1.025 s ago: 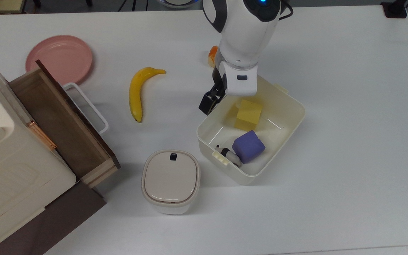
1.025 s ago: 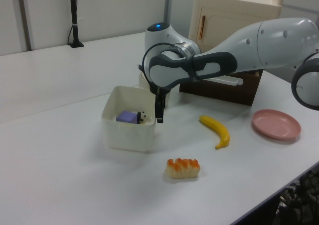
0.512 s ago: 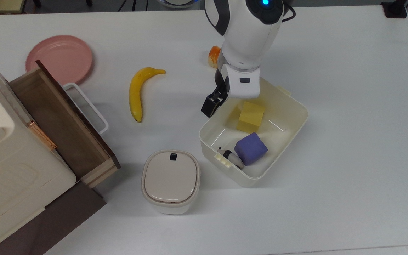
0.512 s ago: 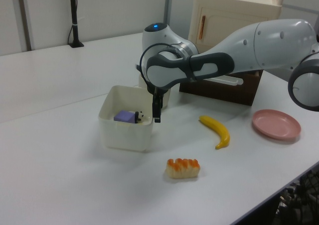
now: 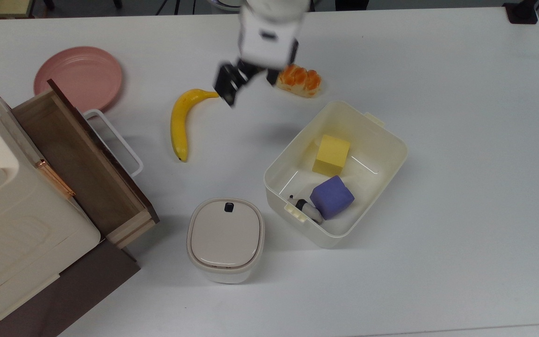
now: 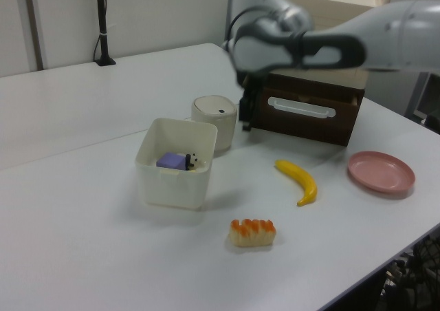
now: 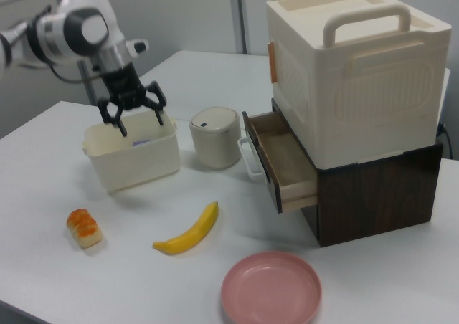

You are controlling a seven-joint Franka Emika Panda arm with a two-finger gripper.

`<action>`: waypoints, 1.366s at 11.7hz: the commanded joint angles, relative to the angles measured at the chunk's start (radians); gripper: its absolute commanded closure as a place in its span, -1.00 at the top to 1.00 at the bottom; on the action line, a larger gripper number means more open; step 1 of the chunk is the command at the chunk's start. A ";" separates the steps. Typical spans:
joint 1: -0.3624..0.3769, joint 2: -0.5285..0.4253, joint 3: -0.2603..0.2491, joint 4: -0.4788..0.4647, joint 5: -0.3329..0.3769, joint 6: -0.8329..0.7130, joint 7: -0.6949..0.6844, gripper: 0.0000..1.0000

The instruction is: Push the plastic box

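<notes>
We record the arm raised above the surface, its claw pointing down at the right view's upper left with fingers spread and empty, clear of the plastic box, a cream-white glossy open tub right of centre in the top view.

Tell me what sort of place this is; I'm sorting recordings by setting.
Probably a robotics lab. A robot arm's end effector hangs over a white table laid with props: a plastic box of foam cubes, a banana, a pink plate. Plain partitions stand behind.
</notes>
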State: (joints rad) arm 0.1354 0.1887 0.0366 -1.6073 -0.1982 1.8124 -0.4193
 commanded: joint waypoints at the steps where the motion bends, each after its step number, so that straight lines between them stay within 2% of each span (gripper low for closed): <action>1: -0.031 -0.153 0.000 -0.054 0.078 -0.097 0.259 1.00; 2: -0.031 -0.161 -0.006 -0.048 0.112 -0.100 0.363 1.00; 4: -0.033 -0.164 -0.007 -0.048 0.129 -0.093 0.576 1.00; 5: -0.033 -0.164 -0.010 -0.048 0.137 -0.097 0.611 1.00; 6: -0.036 -0.164 -0.015 -0.052 0.166 -0.100 0.614 1.00; 8: -0.025 -0.181 -0.076 -0.060 0.187 -0.099 0.605 1.00; 13: -0.033 -0.227 -0.087 -0.117 0.197 -0.093 0.602 1.00; 16: -0.036 -0.227 -0.087 -0.118 0.197 -0.091 0.602 1.00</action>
State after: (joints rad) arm 0.0955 -0.0007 -0.0428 -1.6842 -0.0231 1.7108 0.1788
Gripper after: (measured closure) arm 0.000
